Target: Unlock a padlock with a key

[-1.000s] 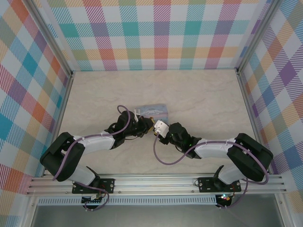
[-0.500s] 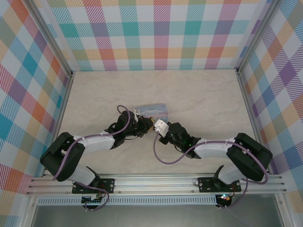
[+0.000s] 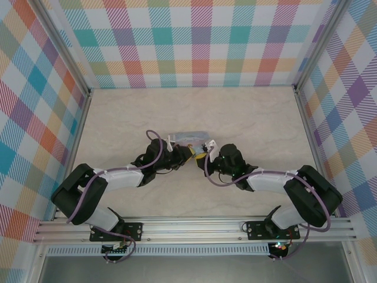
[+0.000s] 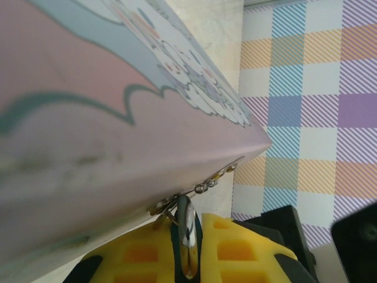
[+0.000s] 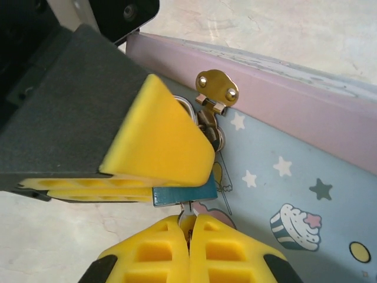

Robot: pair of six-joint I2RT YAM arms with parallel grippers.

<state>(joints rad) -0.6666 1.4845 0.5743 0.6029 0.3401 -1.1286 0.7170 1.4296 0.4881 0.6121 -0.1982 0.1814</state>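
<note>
The small padlock (image 5: 179,193) has a blue body and hangs from the brass hasp (image 5: 216,88) of a pale blue tin (image 5: 283,177). My left gripper (image 4: 187,236) is shut on the padlock; its silvery shackle (image 4: 187,227) shows between the yellow fingers (image 4: 247,247). My right gripper (image 5: 189,221) is shut on the key (image 5: 189,211), a thin metal sliver whose tip meets the underside of the padlock body. In the top view the left gripper (image 3: 187,154) and right gripper (image 3: 205,155) meet nose to nose just in front of the tin (image 3: 188,136).
The tin's pink-edged lid (image 4: 88,130) looms close above the left fingers. Marble tabletop (image 3: 253,118) stretches behind and to both sides of the tin. Plaid walls (image 3: 200,41) enclose the table on three sides.
The right gripper has closed and its wrist has turned and shifted a little to the right. The left arm has stayed put.
</note>
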